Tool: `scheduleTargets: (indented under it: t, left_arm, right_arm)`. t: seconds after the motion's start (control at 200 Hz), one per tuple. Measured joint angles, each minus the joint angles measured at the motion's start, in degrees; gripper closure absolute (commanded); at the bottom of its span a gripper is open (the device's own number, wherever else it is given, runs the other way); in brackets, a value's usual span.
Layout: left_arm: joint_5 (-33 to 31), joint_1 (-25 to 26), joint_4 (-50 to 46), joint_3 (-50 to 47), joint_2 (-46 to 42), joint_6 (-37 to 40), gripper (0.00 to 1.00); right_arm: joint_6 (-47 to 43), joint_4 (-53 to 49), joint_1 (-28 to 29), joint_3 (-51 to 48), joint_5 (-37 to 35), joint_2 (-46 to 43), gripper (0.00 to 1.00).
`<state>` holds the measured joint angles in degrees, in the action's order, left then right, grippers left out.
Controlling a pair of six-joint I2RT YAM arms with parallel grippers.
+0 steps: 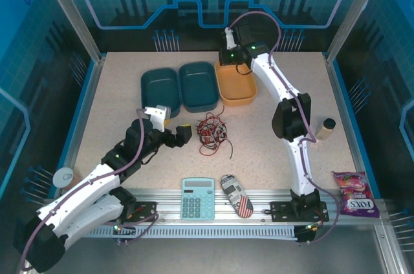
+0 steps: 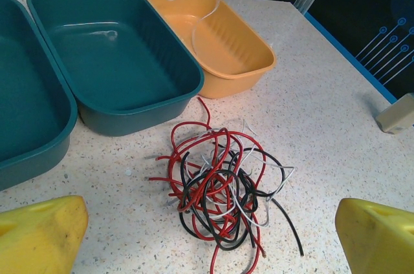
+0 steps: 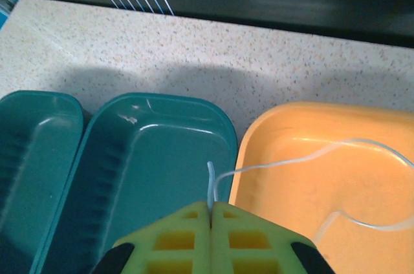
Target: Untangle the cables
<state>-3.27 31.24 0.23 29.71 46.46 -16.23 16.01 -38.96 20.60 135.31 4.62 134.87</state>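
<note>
A tangle of red, black and pale cables (image 1: 212, 133) (image 2: 223, 187) lies on the speckled table in front of the trays. My left gripper (image 1: 183, 135) (image 2: 207, 222) stands open just left of the tangle, with its yellow fingers (image 2: 39, 235) low on either side and nothing between them. My right gripper (image 1: 228, 51) (image 3: 211, 212) hangs over the far-left corner of the orange tray (image 1: 236, 96) (image 3: 304, 190) (image 2: 249, 61). It is shut on one pale cable (image 3: 284, 161) (image 2: 194, 9), which loops down into that tray.
Two teal trays (image 1: 160, 86) (image 1: 198, 84) stand left of the orange one. A calculator (image 1: 197, 198) and a flag-patterned case (image 1: 237, 195) lie at the near edge. A small bottle (image 1: 325, 128) and a candy bag (image 1: 354, 193) sit on the right.
</note>
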Motion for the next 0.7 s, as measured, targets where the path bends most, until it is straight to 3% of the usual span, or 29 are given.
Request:
scheduleTargets:
  t: [0.35, 0.7]
  left_arm:
    - [0.02, 0.00, 0.04, 0.00, 0.98, 0.00, 0.01]
    - [0.02, 0.00, 0.07, 0.00, 1.11, -0.37, 0.01]
  right_arm:
    - [1.01, -1.36, -0.94, -11.19, -1.64, -2.16, 1.00]
    - [2.51, -1.46, -1.07, -19.67, -9.29, -9.97, 1.00]
